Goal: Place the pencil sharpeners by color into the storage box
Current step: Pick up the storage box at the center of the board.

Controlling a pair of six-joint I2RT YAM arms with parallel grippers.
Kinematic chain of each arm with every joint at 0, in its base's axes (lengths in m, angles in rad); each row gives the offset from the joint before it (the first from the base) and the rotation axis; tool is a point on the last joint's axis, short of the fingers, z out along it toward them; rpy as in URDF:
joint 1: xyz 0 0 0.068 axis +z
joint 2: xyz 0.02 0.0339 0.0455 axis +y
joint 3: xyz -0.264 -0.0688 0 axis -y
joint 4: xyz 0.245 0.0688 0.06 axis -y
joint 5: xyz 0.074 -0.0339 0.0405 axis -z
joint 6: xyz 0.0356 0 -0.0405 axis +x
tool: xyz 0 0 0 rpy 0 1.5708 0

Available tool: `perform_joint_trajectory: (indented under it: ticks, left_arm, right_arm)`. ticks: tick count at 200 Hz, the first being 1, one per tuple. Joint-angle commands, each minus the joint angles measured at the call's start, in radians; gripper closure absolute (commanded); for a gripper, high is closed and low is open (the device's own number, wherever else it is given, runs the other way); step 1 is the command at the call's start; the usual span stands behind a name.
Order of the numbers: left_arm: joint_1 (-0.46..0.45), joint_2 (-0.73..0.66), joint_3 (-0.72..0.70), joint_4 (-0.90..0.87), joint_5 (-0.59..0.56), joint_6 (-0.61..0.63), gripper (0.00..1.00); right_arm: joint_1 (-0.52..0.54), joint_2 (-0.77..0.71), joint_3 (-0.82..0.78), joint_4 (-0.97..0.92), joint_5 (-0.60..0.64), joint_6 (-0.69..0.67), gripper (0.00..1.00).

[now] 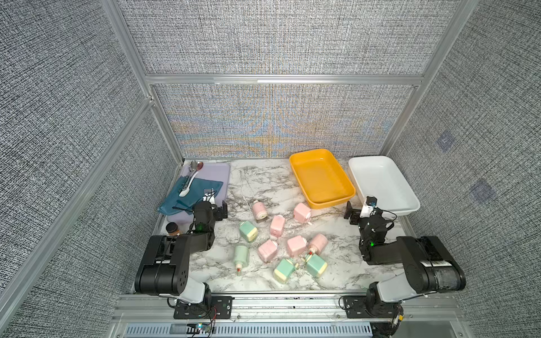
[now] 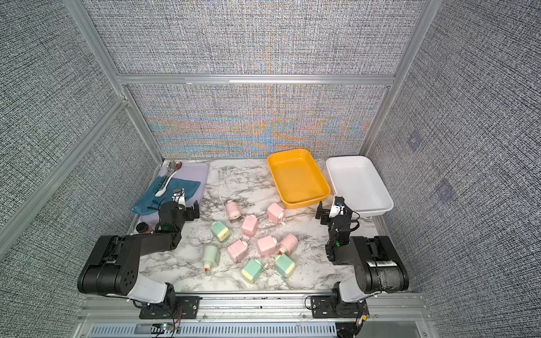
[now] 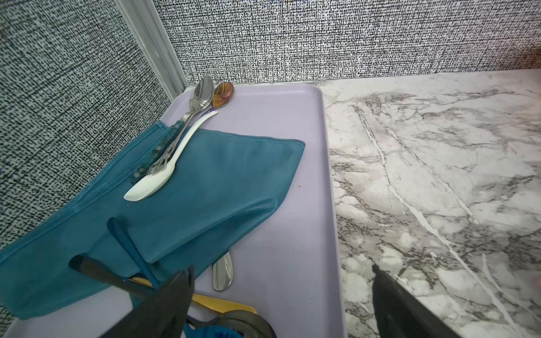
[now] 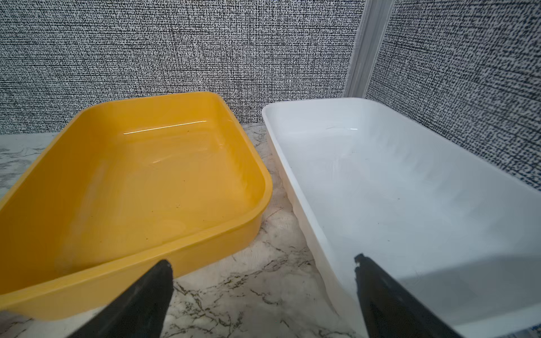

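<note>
both my claws stood wide open, holding nothing. right gripper (image 4: 263, 260) hung by the near corner of the yellow box (image 1: 332, 200), aimed at the gap between it and the white box (image 1: 383, 181), which sat just beside it on my right. left gripper (image 3: 282, 272) hung well to the left of the yellow box, over the lilac tray (image 1: 218, 172). all ten lay loose on the marble (image 1: 263, 181) on the near side of the yellow box: six pink sharpeners (image 1: 277, 225), four green sharpeners (image 1: 248, 231). none in either box

risks as I judged them:
- the cluster was tight, so wide jaws coming down on one pink would likely shove a neighbour
- cranks (image 1: 239, 267) stuck out at odd angles, and a finger catching one could twist the body out of the grip
- several lay on rounded sides and could roll if nudged
- nothing showed which colour went to which box, so one wrong drop would mix the sort
- left claw sat close over the teal cloth (image 3: 205, 181) and utensil handles (image 3: 128, 248), and swinging toward the yellow box could snag them

couldn't see:
- no sharpener in either wrist view, so no close look at a grasp face
- brown jar (image 1: 172, 228) half hidden behind my left arm (image 1: 187, 245)
- some utensils ran under the cloth, and blue and dark things were cut off at the left wrist view's edge; couldn't tell what
- whether the closest sharpeners touched or just sat beside each other
</note>
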State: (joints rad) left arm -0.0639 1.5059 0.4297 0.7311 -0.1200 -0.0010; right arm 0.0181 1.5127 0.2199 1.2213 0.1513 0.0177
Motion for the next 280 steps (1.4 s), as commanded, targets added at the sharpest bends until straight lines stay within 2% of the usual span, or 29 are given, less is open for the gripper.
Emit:
perform_joint_trajectory:
  ticks: [1, 219, 237, 253, 280]
  left_arm:
    - [0.001, -0.006, 0.0, 0.019, 0.009, 0.001, 0.01]
    - [0.0, -0.013, 0.006, 0.003, 0.024, 0.008, 0.01]
    - [-0.001, -0.03, 0.022, -0.031, 0.032, 0.012, 0.01]
    - [-0.002, -0.089, 0.056, -0.136, 0.029, 0.015, 0.01]
    - [-0.015, -0.214, 0.093, -0.269, -0.038, -0.009, 0.01]
  right_arm:
    - [0.0, -0.002, 0.001, 0.021, 0.001, 0.002, 0.01]
    - [0.0, -0.008, -0.004, 0.028, 0.001, 0.002, 0.01]
    - [0.001, -0.066, 0.031, -0.083, 0.002, 0.004, 0.01]
    - [0.0, -0.141, 0.084, -0.251, 0.016, 0.026, 0.01]
    - [0.003, -0.259, 0.123, -0.393, 0.004, 0.111, 0.01]
